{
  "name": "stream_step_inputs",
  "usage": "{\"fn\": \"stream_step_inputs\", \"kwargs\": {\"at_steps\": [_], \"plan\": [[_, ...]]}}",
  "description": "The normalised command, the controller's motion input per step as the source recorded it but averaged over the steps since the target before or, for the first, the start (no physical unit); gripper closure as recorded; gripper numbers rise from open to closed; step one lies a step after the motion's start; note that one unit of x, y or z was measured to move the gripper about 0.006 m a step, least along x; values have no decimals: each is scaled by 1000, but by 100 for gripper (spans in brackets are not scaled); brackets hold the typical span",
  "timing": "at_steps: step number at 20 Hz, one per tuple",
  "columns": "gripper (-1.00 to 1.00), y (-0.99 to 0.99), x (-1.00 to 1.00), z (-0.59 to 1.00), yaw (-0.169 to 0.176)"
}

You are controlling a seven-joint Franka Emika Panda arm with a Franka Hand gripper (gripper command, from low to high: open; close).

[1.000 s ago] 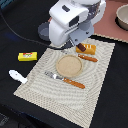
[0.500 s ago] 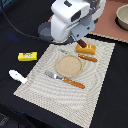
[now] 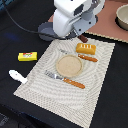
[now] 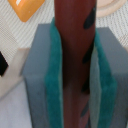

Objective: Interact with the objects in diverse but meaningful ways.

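My gripper (image 3: 80, 36) is shut on the brown sausage (image 3: 83, 38), hanging over the far edge of the striped mat. In the wrist view the sausage (image 4: 74, 55) stands clamped between the green pads (image 4: 52, 80). The orange bread loaf (image 3: 86, 48) lies just below the gripper and shows in a corner of the wrist view (image 4: 31, 9). The tan plate (image 3: 68, 65) sits mid-mat, with an orange-handled fork (image 3: 66, 79) and knife (image 3: 84, 57) beside it. The small grey pan (image 3: 46, 33) is partly hidden behind the arm.
A yellow box (image 3: 27, 56) and a white utensil (image 3: 17, 76) lie on the dark table at the exterior view's left. A bowl (image 3: 122, 16) stands on a pink board at the far right. The striped mat (image 3: 95, 95) covers the middle.
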Motion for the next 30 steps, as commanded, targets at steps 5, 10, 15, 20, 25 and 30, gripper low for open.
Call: {"fn": "stream_step_inputs", "kwargs": {"at_steps": [5,10,15,20,25,30], "plan": [[100,330,-524,0,0],[100,212,-530,-108,0],[100,321,-786,-439,0],[100,426,-1000,-345,0],[100,569,-1000,56,0],[100,589,-999,87,0]]}}
